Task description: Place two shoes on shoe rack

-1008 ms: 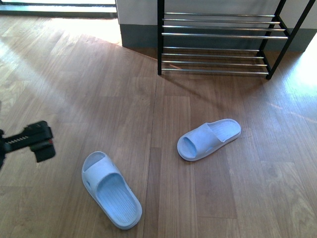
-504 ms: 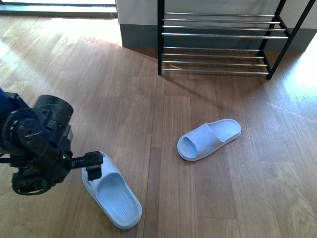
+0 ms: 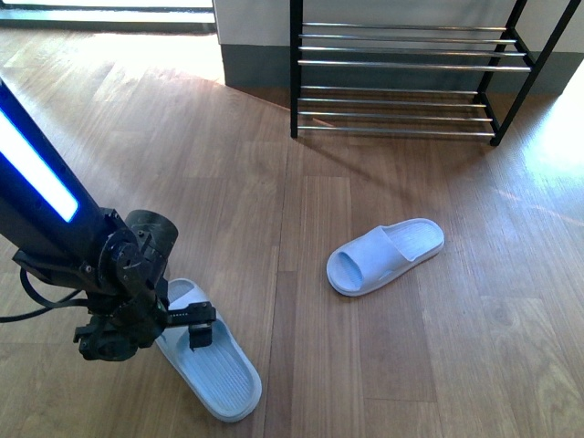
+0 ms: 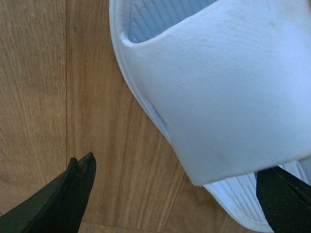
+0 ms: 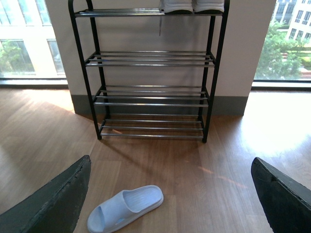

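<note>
The two shoes here are pale blue slide sandals on the wood floor. The near slide lies at the front left, and my left gripper stands open right over its strap end. In the left wrist view the strap fills the right of the frame, with my left gripper astride the slide's edge, one finger over bare floor. The second slide lies mid-floor, also seen below my open right gripper as a slide. The shoe rack stands at the back wall, black-framed with chrome rods.
White-soled shoes sit on the rack's top shelf. A grey skirting and wall run behind the rack, with windows to either side. Bare wood floor lies between the slides and the rack.
My left arm has swung in from the left edge and come down over the near slide's strap end. Neither slide has moved.
</note>
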You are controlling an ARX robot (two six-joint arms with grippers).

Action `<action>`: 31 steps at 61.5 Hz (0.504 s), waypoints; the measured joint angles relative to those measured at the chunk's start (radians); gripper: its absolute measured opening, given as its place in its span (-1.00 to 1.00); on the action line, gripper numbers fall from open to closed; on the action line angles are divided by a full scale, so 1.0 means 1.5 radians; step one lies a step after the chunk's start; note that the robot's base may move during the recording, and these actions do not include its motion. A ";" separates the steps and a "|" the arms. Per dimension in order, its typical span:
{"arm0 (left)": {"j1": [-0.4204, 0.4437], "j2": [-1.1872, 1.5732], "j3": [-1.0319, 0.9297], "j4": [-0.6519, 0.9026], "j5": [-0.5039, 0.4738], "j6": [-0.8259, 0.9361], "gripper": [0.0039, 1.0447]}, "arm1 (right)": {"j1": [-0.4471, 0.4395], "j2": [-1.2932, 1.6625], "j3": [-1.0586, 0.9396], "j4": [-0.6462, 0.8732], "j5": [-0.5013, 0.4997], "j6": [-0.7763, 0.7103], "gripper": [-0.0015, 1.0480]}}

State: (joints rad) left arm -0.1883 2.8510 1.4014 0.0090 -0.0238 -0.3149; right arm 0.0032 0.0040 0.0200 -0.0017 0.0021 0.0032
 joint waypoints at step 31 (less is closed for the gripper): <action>-0.001 0.033 0.022 0.067 -0.055 0.091 0.33 | 0.000 0.000 0.000 0.000 0.000 0.000 0.82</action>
State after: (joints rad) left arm -0.1898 2.9009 1.4342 0.1101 -0.1066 -0.1783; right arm 0.0032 0.0040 0.0200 -0.0017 0.0021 0.0032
